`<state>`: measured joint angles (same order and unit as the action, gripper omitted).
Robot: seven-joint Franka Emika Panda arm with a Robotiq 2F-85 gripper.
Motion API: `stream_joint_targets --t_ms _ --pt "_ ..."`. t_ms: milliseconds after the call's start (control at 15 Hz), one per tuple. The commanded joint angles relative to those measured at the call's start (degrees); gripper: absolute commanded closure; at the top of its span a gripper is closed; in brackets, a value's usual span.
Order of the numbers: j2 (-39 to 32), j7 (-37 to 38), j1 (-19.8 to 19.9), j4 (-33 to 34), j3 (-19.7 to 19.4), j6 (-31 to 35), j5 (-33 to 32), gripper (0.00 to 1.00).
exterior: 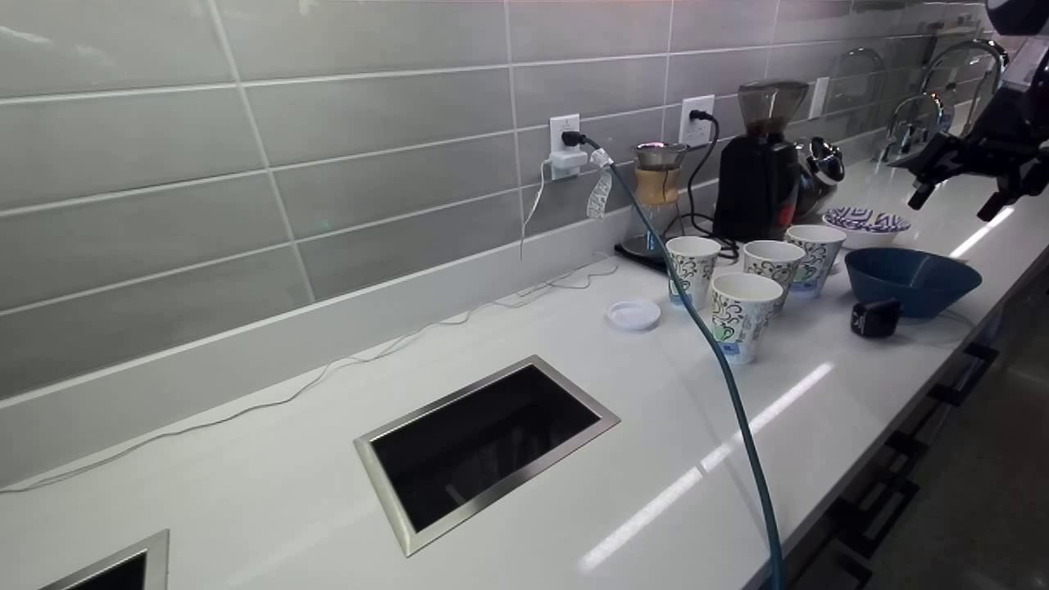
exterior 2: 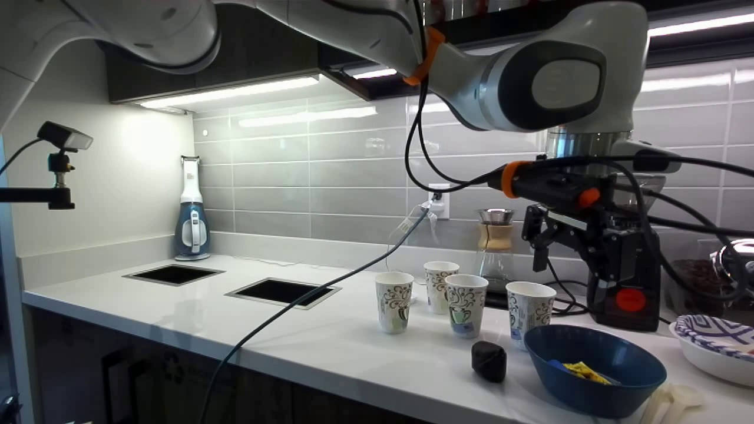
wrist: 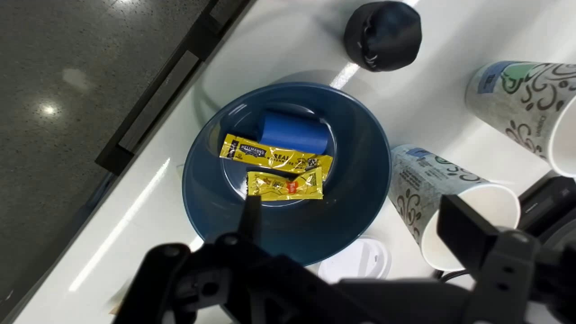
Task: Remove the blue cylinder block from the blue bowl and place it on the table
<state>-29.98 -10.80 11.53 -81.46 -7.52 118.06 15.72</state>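
Note:
The blue cylinder block [wrist: 294, 132] lies on its side in the bottom of the blue bowl [wrist: 355, 180], beside two yellow sauce packets [wrist: 288, 185], in the wrist view. In an exterior view only a bit of the block [exterior 2: 557, 365] shows inside the bowl [exterior 2: 565, 388]; in an exterior view the wall of the bowl [exterior: 910, 283] hides it. The bowl stands on the white table [exterior 2: 353, 335] near its front edge. My gripper [wrist: 355, 216] is open and empty, held above the table near the bowl. It also shows in both exterior views [exterior: 957, 201] [exterior 2: 571, 265].
Several patterned cups [exterior: 744, 315] stand beside the bowl. A small black object [wrist: 382, 36] sits close to it. A white lid [wrist: 357, 258], a patterned bowl [exterior 2: 716, 347] and pale spoons [exterior 2: 680, 400] lie nearby. A green cable [exterior: 737, 401] crosses the counter.

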Motion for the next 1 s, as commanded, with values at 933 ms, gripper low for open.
stream_joint_targets --t_ms 933 --pt "-19.9 8.7 0.4 18.4 2.0 -0.2 -8.8 0.00"
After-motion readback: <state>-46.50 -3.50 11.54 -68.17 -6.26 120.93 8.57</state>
